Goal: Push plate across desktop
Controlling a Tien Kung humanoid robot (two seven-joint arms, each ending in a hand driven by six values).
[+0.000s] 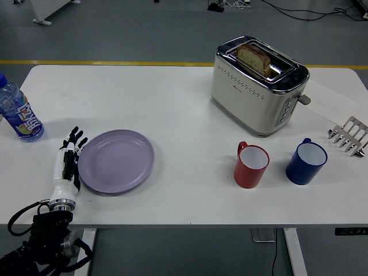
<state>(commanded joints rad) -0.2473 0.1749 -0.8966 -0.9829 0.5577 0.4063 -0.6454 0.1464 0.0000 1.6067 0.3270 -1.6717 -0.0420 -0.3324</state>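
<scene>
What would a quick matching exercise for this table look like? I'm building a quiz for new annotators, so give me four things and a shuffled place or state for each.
Things:
1. purple plate
2. water bottle
3. toaster
4. red mug

Places or states:
A. left of the blue mug, near the table's front right
B. at the table's far left edge
C. bread standing in its slot
D. right beside the left hand, its fingers straight along the rim

Pairs: 1-D, 2-B, 3-C, 4-A
</scene>
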